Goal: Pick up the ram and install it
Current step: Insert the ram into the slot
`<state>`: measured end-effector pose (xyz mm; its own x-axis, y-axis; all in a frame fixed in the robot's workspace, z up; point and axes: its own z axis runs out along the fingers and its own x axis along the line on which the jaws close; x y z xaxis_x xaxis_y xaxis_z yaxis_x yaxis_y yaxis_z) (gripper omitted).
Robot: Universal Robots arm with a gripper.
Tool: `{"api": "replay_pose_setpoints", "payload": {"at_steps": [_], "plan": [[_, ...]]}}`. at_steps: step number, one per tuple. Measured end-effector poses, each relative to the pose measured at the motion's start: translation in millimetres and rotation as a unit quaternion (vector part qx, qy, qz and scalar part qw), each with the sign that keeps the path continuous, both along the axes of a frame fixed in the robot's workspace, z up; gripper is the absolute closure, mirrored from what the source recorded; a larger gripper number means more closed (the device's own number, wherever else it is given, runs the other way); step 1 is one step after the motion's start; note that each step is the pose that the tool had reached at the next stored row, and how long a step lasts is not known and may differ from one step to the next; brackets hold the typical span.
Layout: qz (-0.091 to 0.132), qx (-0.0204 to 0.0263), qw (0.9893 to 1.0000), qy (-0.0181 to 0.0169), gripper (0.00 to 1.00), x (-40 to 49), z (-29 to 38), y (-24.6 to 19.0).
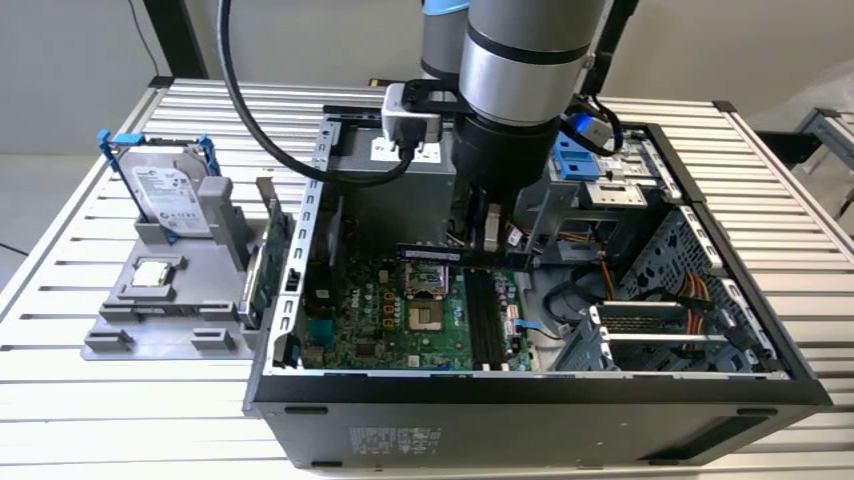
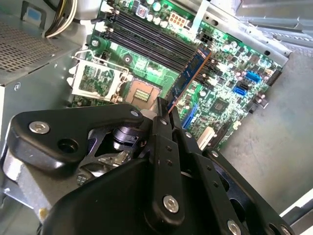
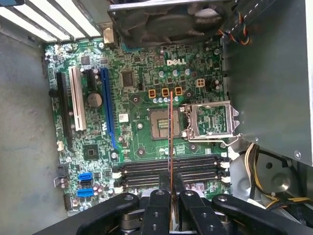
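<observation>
Hovering inside the open computer case [image 1: 534, 425] over the motherboard [image 3: 142, 98], the gripper [image 3: 170, 182] pinched the ram [image 3: 170, 132] edge-down, its long axis lying crosswise to the memory slots [image 3: 146, 169] directly beneath.

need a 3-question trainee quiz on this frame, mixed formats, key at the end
1. True or false: the pincer is shut on the ram.
2. Where is the ram?
A) seated in a memory slot
B) held above the motherboard, inside the open case
C) lying on the slatted table outside the computer
3. Fill in: the hard drive stands in a grey holder on the exterior view's ____ of the case.

Key: 1 true; 2 B; 3 left.
</observation>
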<state>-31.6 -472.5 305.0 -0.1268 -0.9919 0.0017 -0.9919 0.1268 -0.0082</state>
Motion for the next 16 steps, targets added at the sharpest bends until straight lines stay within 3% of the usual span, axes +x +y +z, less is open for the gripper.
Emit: {"api": "replay_pose_setpoints", "payload": {"at_steps": [16], "plan": [[0.008, -0.0004, 1.0000, -0.0001, 1.00, 0.0, -1.8, 0.0]]}}
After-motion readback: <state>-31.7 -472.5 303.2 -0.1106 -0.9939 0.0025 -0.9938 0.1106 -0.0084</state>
